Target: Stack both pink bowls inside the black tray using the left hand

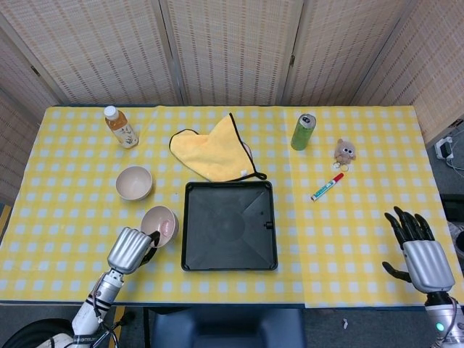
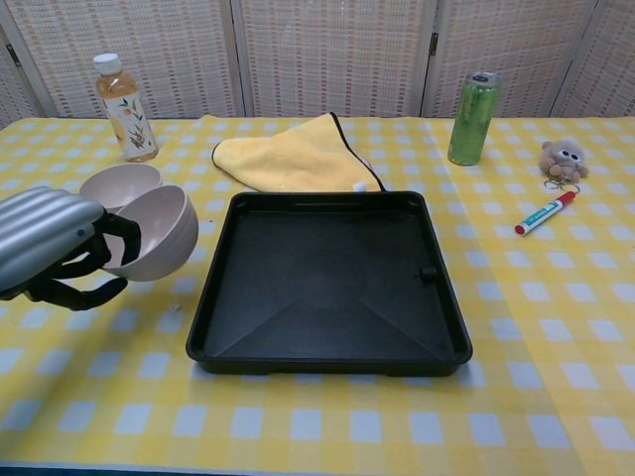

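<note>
My left hand (image 1: 130, 249) (image 2: 50, 243) grips one pink bowl (image 1: 160, 224) (image 2: 159, 233) by its rim and holds it raised and tilted just left of the black tray (image 1: 229, 225) (image 2: 330, 283). The second pink bowl (image 1: 134, 183) (image 2: 117, 183) sits upright on the table behind it, partly hidden by the held bowl in the chest view. The tray holds nothing. My right hand (image 1: 421, 254) hangs at the table's front right corner with fingers spread and nothing in it.
A yellow cloth (image 1: 214, 154) lies just behind the tray. A tea bottle (image 1: 120, 127) stands at the back left, a green can (image 1: 303, 131) at the back right. A small plush toy (image 1: 344, 152) and a marker (image 1: 327, 186) lie right of the tray.
</note>
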### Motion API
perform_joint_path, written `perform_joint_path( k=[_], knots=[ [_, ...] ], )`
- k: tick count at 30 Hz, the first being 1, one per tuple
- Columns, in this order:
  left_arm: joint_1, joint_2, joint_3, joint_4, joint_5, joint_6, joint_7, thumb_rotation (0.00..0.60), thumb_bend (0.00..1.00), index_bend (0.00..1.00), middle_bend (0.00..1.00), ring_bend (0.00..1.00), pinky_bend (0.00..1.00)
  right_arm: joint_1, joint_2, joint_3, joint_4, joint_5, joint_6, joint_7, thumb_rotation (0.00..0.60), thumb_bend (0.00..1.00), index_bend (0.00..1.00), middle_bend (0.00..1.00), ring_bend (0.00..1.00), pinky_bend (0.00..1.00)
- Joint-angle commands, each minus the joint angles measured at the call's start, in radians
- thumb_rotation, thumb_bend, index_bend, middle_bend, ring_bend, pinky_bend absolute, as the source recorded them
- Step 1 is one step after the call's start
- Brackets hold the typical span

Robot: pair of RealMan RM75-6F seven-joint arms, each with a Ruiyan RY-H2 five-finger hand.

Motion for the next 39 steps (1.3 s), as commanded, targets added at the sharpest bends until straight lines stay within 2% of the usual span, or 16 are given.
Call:
perform_joint_path(
  k=[1,6,10,19,26,34,39],
  knots=[
    [-0.037,-0.037,-0.018,-0.041,-0.007,-0.031,0.102,0.600,0.50,0.63,1.00,1.00,1.00,-0.008,0.009,-0.007,-0.004,-0.014,0.013,0.014,0.600,0.21,0.00,0.00,0.00,0.00],
    [-0.071,-0.084,-0.039,-0.051,-0.034,-0.063,0.172,0.600,0.50,0.63,1.00,1.00,1.00,-0.020,0.025,-0.017,-0.006,-0.035,0.033,0.044,0.600,0.21,0.00,0.00,0.00,0.00],
    [-0.098,-0.141,-0.057,-0.018,-0.069,-0.090,0.215,0.600,0.50,0.63,1.00,1.00,1.00,-0.027,0.037,-0.020,-0.005,-0.043,0.044,0.066,0.600,0.21,0.00,0.00,0.00,0.00],
    [-0.166,-0.274,-0.085,0.123,-0.122,-0.144,0.233,0.600,0.50,0.63,1.00,1.00,1.00,-0.046,0.061,-0.020,0.000,-0.044,0.072,0.116,0.600,0.21,0.00,0.00,0.00,0.00],
    [-0.190,-0.315,-0.091,0.195,-0.119,-0.130,0.194,0.600,0.51,0.62,1.00,1.00,1.00,-0.050,0.073,-0.014,0.005,-0.024,0.066,0.135,0.600,0.21,0.00,0.00,0.00,0.00],
    [-0.205,-0.365,-0.082,0.254,-0.075,-0.072,0.100,0.600,0.50,0.42,1.00,1.00,1.00,-0.062,0.072,-0.001,0.014,-0.022,0.096,0.157,0.600,0.21,0.00,0.00,0.00,0.00],
    [-0.204,-0.392,-0.079,0.296,-0.052,-0.027,0.077,0.600,0.49,0.35,1.00,1.00,1.00,-0.063,0.074,-0.003,0.013,-0.026,0.095,0.158,0.600,0.21,0.00,0.00,0.00,0.00]
  ],
)
